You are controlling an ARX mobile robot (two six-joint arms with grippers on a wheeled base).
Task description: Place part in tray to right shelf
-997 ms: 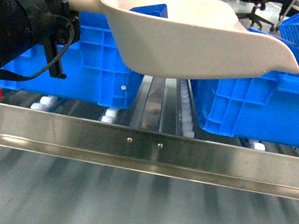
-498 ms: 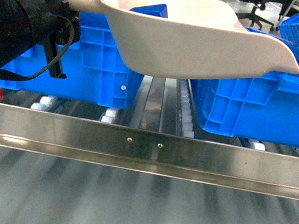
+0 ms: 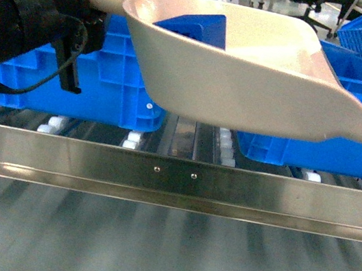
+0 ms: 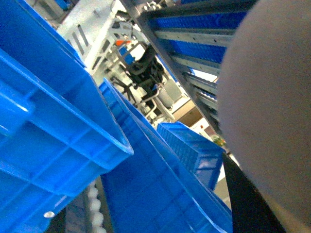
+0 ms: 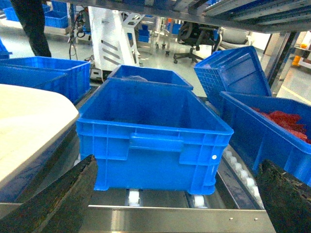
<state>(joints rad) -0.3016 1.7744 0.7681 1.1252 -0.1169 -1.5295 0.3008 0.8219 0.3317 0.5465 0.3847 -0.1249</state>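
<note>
Left hand grips the tray handle — part inside; right hand spread open.

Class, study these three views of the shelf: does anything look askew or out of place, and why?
One blue crate at the back right is tipped up on edge, leaning over its neighbour holding red parts, while the other crates sit flat on the rollers. The tray tilts lip-down, the part still inside.
</note>
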